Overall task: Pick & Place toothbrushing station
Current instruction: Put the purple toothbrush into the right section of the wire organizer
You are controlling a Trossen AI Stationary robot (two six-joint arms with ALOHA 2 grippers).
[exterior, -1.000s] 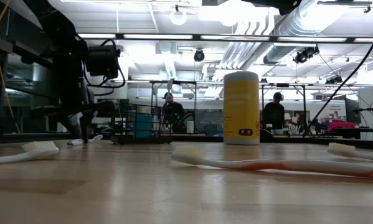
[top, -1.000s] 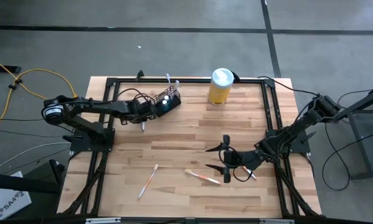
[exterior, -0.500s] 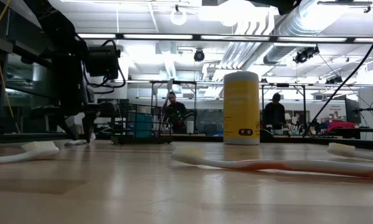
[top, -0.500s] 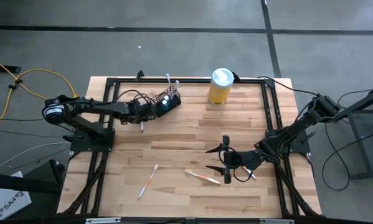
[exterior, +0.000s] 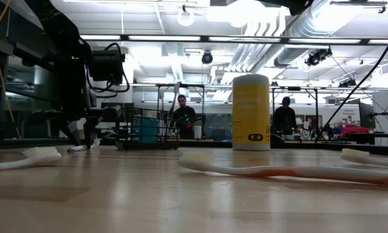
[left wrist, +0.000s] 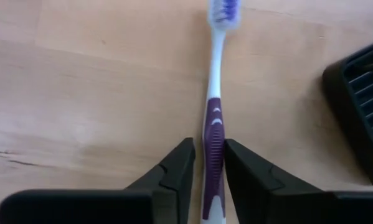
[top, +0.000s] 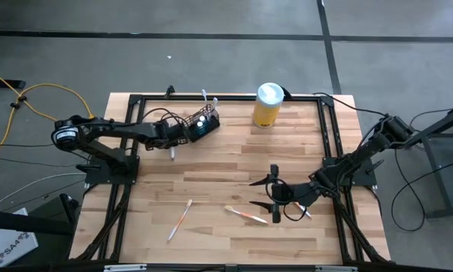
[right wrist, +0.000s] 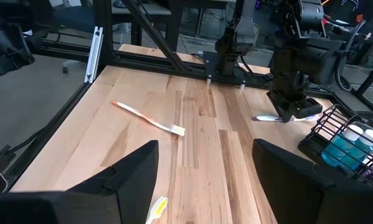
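The toothbrushing station (top: 202,122), a small black wire-mesh holder with blue bottles in it, stands on the table at the far left and also shows in the low view (exterior: 148,126). Beside it, a white toothbrush with a purple handle (left wrist: 216,93) lies flat on the wood. My left gripper (left wrist: 209,162) points down over it. Its fingers stand a little apart on either side of the purple handle, along the brush. My right gripper (top: 273,193) hovers wide open over the near right of the table, with nothing between its fingers. My left gripper's fingers (left wrist: 180,168) stand close on both sides of the purple handle (left wrist: 214,140), near its free end, coming from above. One finger looks to be against the handle and a thin gap shows at the other, so I cannot tell whether they touch it. The brush lies on the table.
A yellow canister with a white lid (top: 267,104) stands at the far edge, right of the station. Loose toothbrushes lie near the front: a white one (top: 179,220), an orange one (top: 246,215) and another (top: 303,211) by the right arm. People show in the room behind the table.
My left gripper has opened and let go of the purple-handled toothbrush, whose raised end has dropped flat onto the table. The fingers have since come a little closer together around the handle. The gripper has stayed over the same spot.
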